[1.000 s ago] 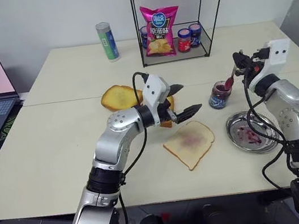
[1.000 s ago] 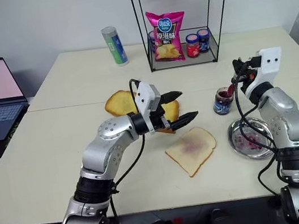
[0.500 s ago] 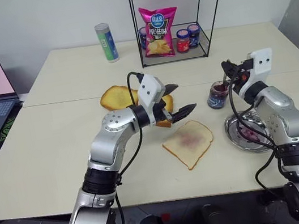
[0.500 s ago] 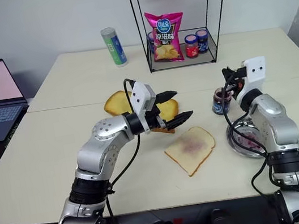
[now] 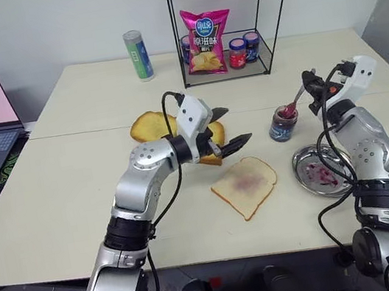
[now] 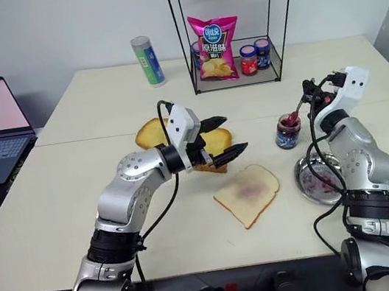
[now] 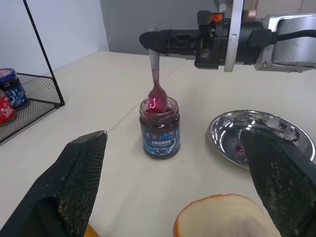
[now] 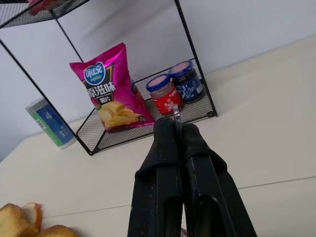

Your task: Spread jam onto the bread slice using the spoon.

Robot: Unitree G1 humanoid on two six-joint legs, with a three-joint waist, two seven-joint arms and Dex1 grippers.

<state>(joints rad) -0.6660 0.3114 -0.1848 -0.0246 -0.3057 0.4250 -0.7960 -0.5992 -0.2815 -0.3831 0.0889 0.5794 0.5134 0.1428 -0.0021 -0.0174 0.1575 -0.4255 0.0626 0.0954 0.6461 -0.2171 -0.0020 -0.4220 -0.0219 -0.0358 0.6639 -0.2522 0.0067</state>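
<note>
Right tool [image 5: 309, 86] is pinched tight on the handle of the spoon [image 7: 156, 84], and I have its bowl sitting at the mouth of the open jam jar [image 7: 159, 129], coated in jam [image 7: 158, 102]. Left tool [image 5: 227, 126] hangs with its fingers spread wide and nothing between them, above the tabletop [image 5: 76, 195] just left of and beyond the bread slice [image 5: 245, 185], over the two toasted slices [image 5: 150, 126].

As I judge it, the step in hand is loading the spoon and carrying it across. I'd lift the bowl straight up out of the glass, keep it as level as I can so the blob doesn't slide off, then swing left and nearer toward the bread. The steel plate [image 5: 313, 163], already smeared, sits near the jar on my right, so any drip on the way would best fall there rather than on the bare top. I'd lay the back of the bowl flat on the crumb and drag lightly; soft bread tears or skids if pressed, and the left tool is close enough to steady an edge.

That slice lies flat near the front middle of the tabletop, turned cornerwise, pale cream with a thin tan crust and a faint purple-red stain at its centre, edges still bare.
</note>
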